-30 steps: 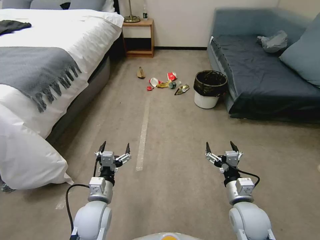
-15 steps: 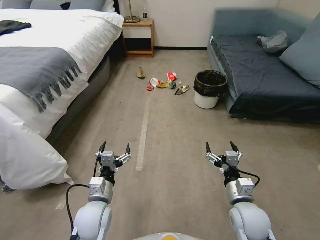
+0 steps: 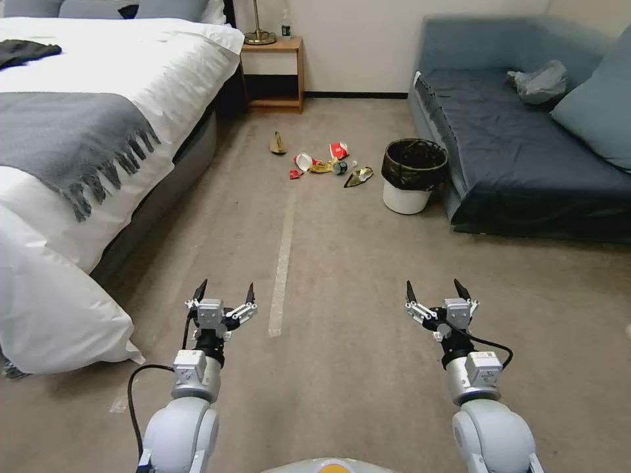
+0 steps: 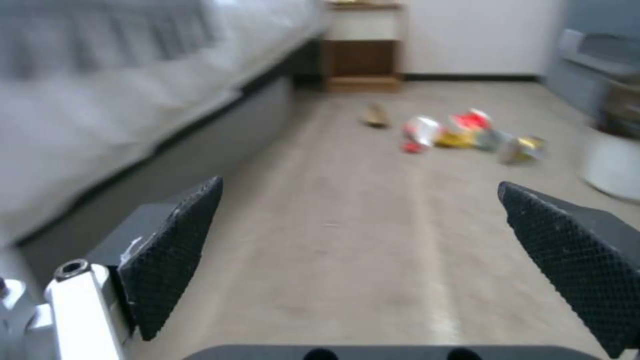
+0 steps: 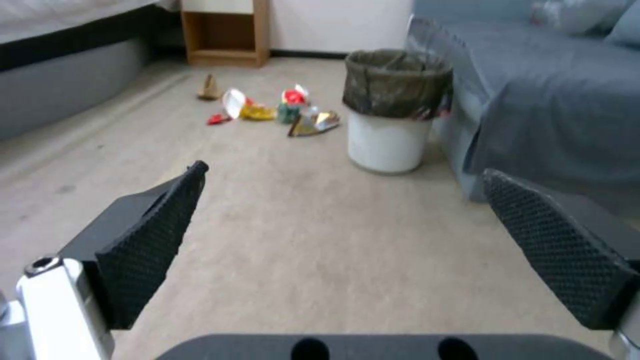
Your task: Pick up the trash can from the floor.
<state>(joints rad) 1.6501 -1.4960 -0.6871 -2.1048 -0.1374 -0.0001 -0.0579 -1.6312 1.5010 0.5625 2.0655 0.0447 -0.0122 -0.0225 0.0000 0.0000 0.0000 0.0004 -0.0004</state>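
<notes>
The left gripper (image 3: 223, 292), fingers spread, is sitting perhaps a touch lower in the lower left than a moment ago, while the right gripper (image 3: 434, 290) is holding open at lower right, well apart from the trash can (image 3: 414, 175) standing upright on the floor (image 3: 342, 263) beside the sofa (image 3: 526, 157), right of centre.

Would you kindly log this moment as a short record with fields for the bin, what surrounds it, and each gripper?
target: small round white plastic trash can with a black bag liner, upright on the tan carpet floor
neighbours: dark blue sofa close beside it; scattered red, white and gold litter on its other side
left gripper: open, empty, held over the carpet, far short of the bin
right gripper: open, empty, likewise far from the bin
status: not yet grasped
</notes>
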